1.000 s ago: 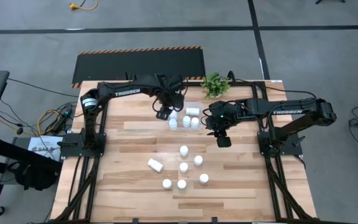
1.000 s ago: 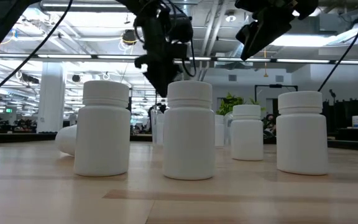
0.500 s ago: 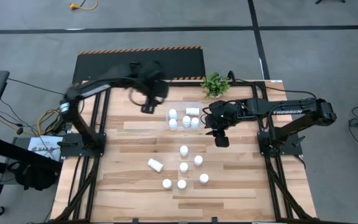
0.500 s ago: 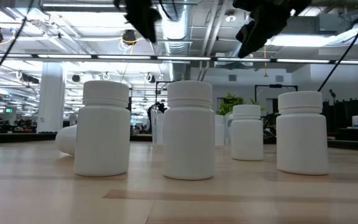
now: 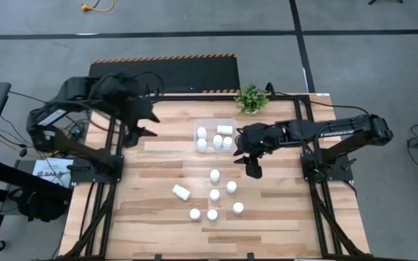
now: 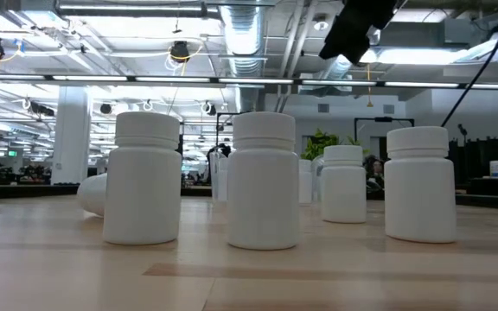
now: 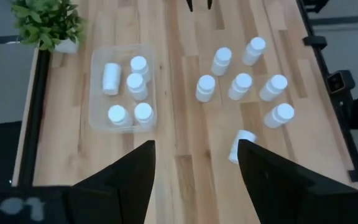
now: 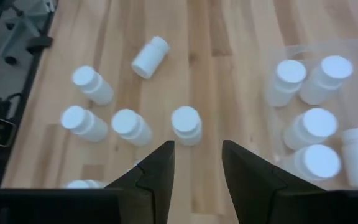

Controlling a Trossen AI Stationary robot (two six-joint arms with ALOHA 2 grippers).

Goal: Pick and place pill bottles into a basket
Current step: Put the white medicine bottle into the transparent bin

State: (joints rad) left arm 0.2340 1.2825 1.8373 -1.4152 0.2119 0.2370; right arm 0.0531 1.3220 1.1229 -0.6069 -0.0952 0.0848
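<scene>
Jaws apart and empty on both grippers: right gripper (image 5: 252,167) at 5 o'clock of the basket (image 5: 232,122), holding five bottles (image 5: 217,140); seven apparently remain on desk (image 5: 158,174). Left gripper (image 5: 142,119) idles well clear.

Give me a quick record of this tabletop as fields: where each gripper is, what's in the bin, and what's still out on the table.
left gripper: open, empty, pulled back to the table's left edge
right gripper: open, empty, above the table between bin and loose bottles
basket: clear bin at the table's far middle, beside the plant
bottles in basket: five; four upright, one on its side
loose bottles: seven on the wood nearer the front; six upright
lying bottle: on its side, leftmost of the loose group
table: light wood planks
</scene>
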